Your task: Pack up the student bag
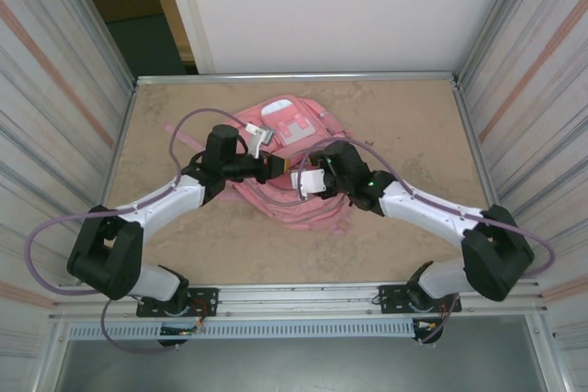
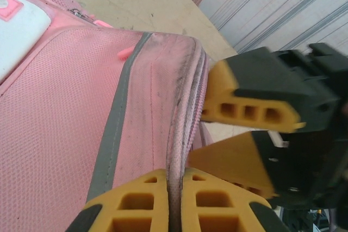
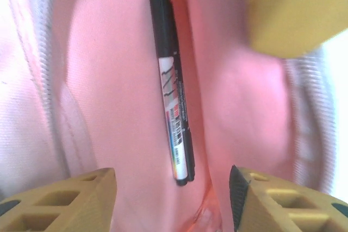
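Beige worktop [image 1: 184, 245] was walled by ribbed panels [image 1: 55, 89], with the pink student bag [image 1: 303, 126] laid at its centre.
Its zip edge [image 2: 179, 134] was pinched by the closed left end effector [image 2: 174, 202], seemingly so that the pocket [image 3: 109, 107] was held agape; the right end effector [image 3: 174, 199] was spread wide above a black marker [image 3: 173, 91] lying free inside.

A tan, speckled bench [image 1: 413, 135] with a metal rim, flanked by ribbed wall panels, carries the pink student bag [image 1: 317, 216], which lies flat near the middle, slightly toward the far edge, its white front panel facing up and one pink strap [image 1: 179, 133] trailing across the surface to its left
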### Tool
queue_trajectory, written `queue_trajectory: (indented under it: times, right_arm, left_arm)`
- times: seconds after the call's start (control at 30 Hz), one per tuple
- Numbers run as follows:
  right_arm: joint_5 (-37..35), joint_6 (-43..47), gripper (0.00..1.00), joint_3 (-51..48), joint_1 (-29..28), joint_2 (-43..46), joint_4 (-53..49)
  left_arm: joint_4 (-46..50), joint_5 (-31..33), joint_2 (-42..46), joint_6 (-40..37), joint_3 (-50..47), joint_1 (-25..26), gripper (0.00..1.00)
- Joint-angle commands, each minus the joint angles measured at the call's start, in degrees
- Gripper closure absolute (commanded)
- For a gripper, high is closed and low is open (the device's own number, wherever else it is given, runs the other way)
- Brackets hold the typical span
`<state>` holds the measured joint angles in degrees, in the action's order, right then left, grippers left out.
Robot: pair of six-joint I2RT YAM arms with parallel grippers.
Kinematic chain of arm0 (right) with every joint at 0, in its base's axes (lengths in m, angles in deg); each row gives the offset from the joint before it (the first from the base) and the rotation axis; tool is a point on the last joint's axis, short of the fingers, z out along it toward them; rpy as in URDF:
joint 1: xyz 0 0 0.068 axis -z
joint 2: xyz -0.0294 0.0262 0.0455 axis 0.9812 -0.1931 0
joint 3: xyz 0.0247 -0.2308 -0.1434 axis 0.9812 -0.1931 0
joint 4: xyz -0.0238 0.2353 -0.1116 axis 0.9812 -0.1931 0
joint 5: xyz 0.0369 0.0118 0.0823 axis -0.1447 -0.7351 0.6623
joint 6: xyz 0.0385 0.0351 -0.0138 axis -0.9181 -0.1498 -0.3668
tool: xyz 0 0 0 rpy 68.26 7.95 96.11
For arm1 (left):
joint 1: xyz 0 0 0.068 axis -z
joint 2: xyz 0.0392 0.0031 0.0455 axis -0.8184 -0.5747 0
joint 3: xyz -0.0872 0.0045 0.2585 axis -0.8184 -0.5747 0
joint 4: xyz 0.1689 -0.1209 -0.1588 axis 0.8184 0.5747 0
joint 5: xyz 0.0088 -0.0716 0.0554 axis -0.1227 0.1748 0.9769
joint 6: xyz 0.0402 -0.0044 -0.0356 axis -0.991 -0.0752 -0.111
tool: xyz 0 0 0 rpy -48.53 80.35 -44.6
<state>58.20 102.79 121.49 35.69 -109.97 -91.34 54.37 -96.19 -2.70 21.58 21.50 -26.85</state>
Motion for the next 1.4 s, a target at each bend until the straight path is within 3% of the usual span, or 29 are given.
queue_trajectory:
  times: [0.0, 0.03, 0.07, 0.17, 0.27, 0.33, 0.4, 0.43, 0.47, 0.57, 0.7, 0.73, 0.8, 0.93, 1.03, 1.17, 1.27, 1.37]
  right_arm:
    - [6.3, -11.3, 0.42, -2.2, 0.7, 8.2, 2.7]
    - [7.9, -14.1, 0.39, -2.7, 0.8, 10.4, 2.4]
    - [9.6, -17.3, 0.0, -2.9, 1.3, 12.6, 1.2]
    - [12.7, -28.9, 0.01, -3.3, 3.1, 18.1, -2.7]
    - [8.6, -46.6, 0.01, -6.5, 5.3, 24.3, 1.1]
    - [-1.6, -66.0, 0.01, -5.4, 6.7, 27.3, -2.8]
    - [-16.6, -92.3, 0.01, -1.6, 8.7, 28.7, -14.6]
    - [-18.7, -102.3, 0.01, 0.1, 10.3, 28.8, -21.4]
    - [-14.8, -108.1, 0.01, 0.8, 13.0, 29.0, -25.9]
    - [9.0, -104.2, 0.01, -2.3, 21.3, 29.2, -23.1]
    - [14.9, -104.1, 0.01, -2.2, 23.9, 25.0, -25.5]
    - [16.7, -102.9, 0.01, -1.4, 23.9, 23.1, -26.6]
    - [21.5, -100.7, 0.07, 0.0, 23.9, 18.8, -27.3]
    - [25.9, -99.6, 0.29, 3.2, 23.2, 11.1, -27.3]
    - [24.1, -99.6, 0.32, 4.4, 21.7, 6.8, -25.9]
    - [22.1, -102.3, 0.31, 4.9, 19.6, 1.8, -21.2]
    - [20.1, -103.7, 0.3, 6.3, 18.5, -1.9, -19.4]
    - [17.4, -106.5, 0.36, 6.5, 18.2, -5.2, -16.4]
  left_arm:
    - [-1.3, -1.2, 3.2, 0.2, -0.5, -0.3, 1.0]
    - [-1.5, -0.8, 3.1, -0.1, -0.7, -0.2, 0.99]
    - [-1.8, -0.2, 2.9, -0.4, -1.1, -0.2, 0.97]
    - [-0.6, 1.4, 1.9, -3.0, -0.8, 0.5, 0.94]
    - [4.8, 4.8, 0.6, -11.2, 0.8, 5.0, 0.9]
    - [8.2, 8.3, -0.7, -15.9, 1.4, 8.8, 0.87]
    - [9.2, 10.7, -0.1, -16.4, 0.9, 10.7, 0.75]
    - [10.1, 11.6, 1.0, -16.0, 0.8, 11.3, 0.67]
    - [11.7, 13.7, 2.5, -16.1, 1.0, 12.4, 0.61]
    - [19.1, 23.4, 7.2, -20.3, 2.3, 16.1, 0.56]
    - [27.8, 37.0, 12.6, -17.6, 3.9, 15.5, 0.47]
    - [28.4, 38.4, 13.9, -15.1, 3.2, 14.2, 0.4]
    - [29.3, 35.3, 14.6, -7.1, 1.6, 10.2, 0.23]
    - [31.3, 18.9, 8.5, 8.6, 3.7, -2.1, 0.34]
    - [29.0, 14.1, 3.2, 12.1, 5.3, -3.8, 0.4]
    - [29.2, 15.3, -1.9, 13.5, 9.0, -2.7, 0.44]
    - [28.7, 18.5, -4.7, 14.2, 10.3, -2.6, 0.54]
    - [29.3, 20.1, -7.2, 15.8, 10.6, -2.5, 0.6]
